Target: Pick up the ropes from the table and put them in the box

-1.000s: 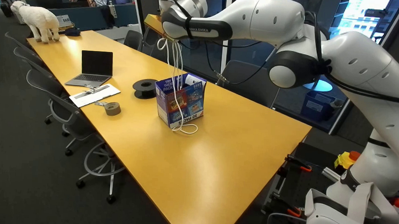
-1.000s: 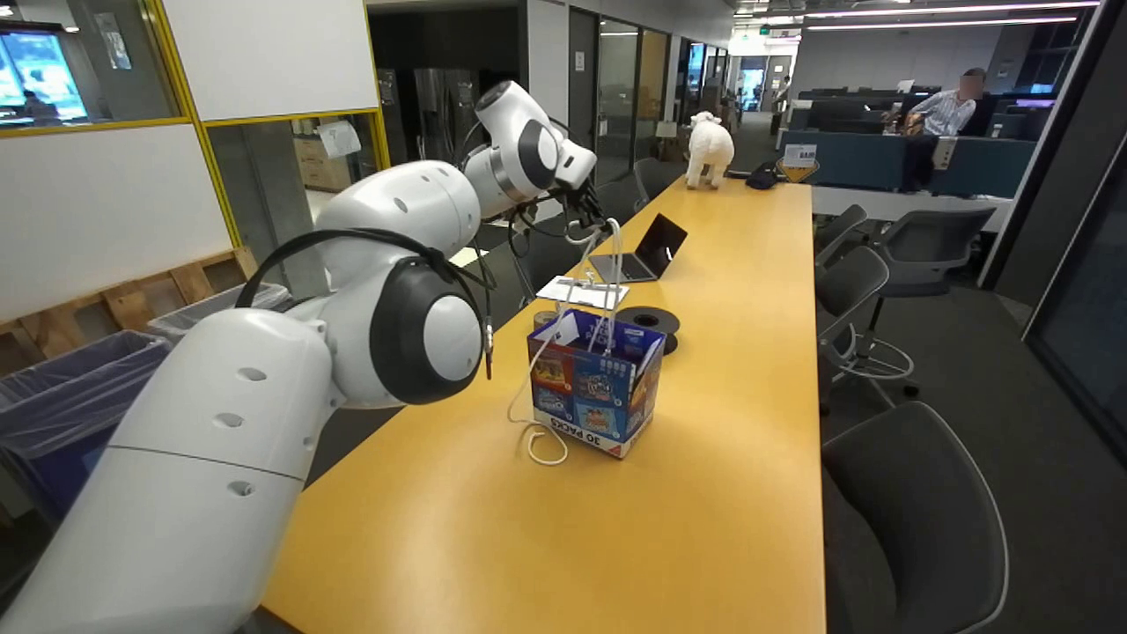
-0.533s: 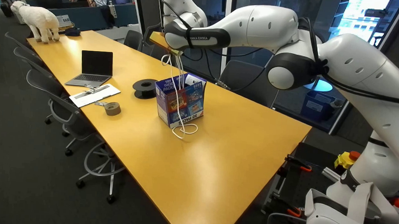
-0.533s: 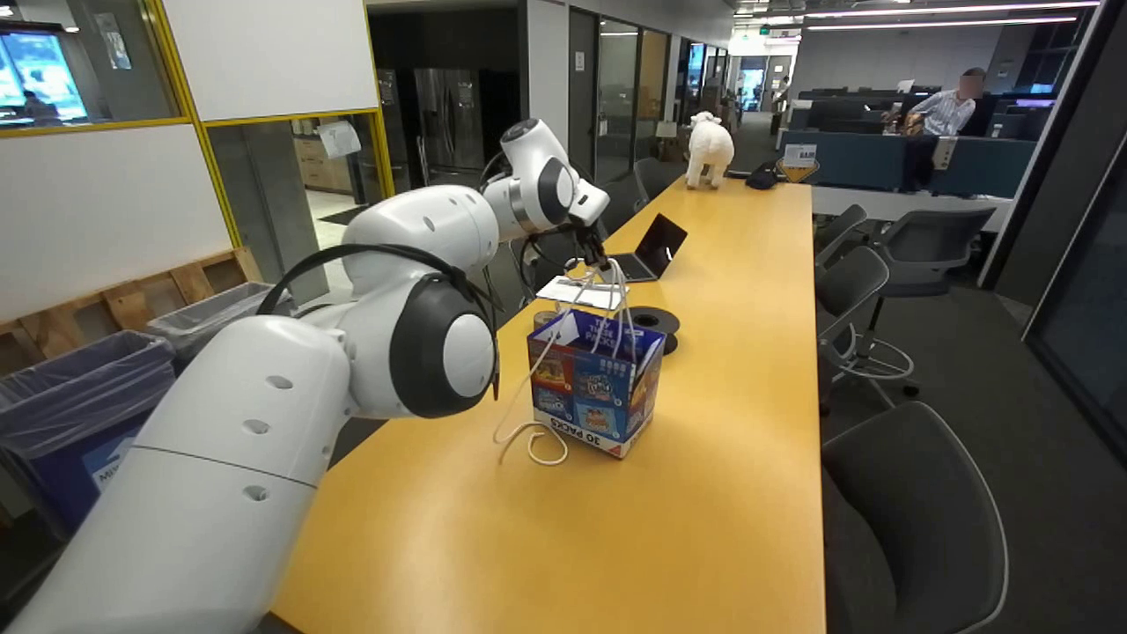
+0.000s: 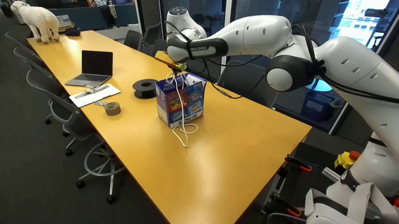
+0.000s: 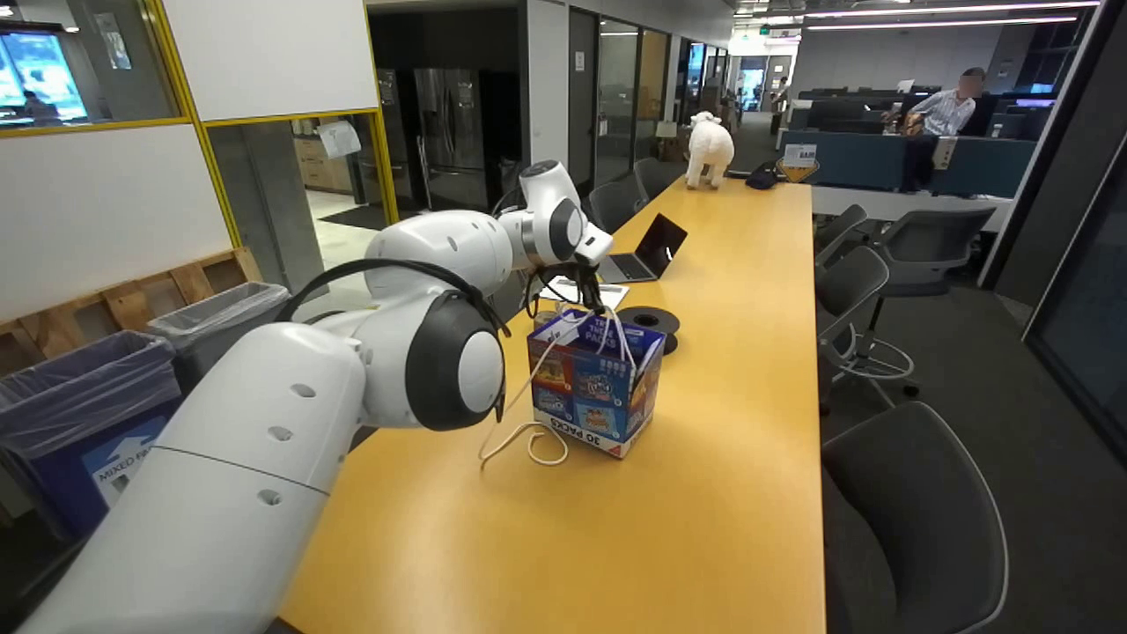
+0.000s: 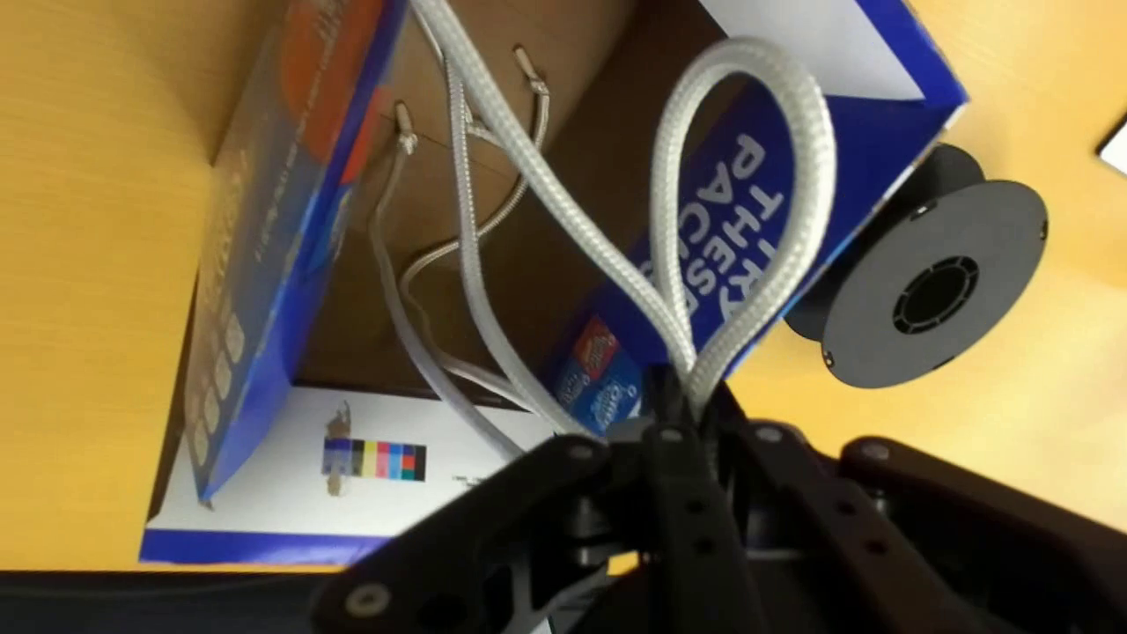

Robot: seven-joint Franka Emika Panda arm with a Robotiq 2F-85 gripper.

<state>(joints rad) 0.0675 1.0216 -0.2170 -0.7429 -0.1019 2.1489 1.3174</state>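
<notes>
Ropes (image 7: pixel 817 158) are hanging from the gripper (image 7: pixel 691 398), whose fingers are pinching the white cord at the open top of the box (image 6: pixel 585 387). In the wrist view, a loop is standing out from the fingertips between twelve and one o'clock, a strand is running off toward eleven, and further lengths are hanging into the box, where two knotted ends are showing. The views are not showing whether the fingertips are sitting above or below the rim. In both exterior views another length is trailing down outside the box to a loose curl, which in an exterior view is lying on the table (image 5: pixel 217 167) at six o'clock from the box. Around the box in an exterior view, a spool (image 5: pixel 144 91) is sitting just beside it between nine and ten o'clock, tape (image 5: pixel 112 108) is resting near nine, and an open laptop (image 5: pixel 96 67) is standing beyond the spool, with a sheet (image 5: pixel 99 94) lying between laptop and tape. A toy sheep (image 5: pixel 40 20) is standing at the far end, toward ten o'clock, and the arm (image 5: pixel 268 33) is jutting in from three.
</notes>
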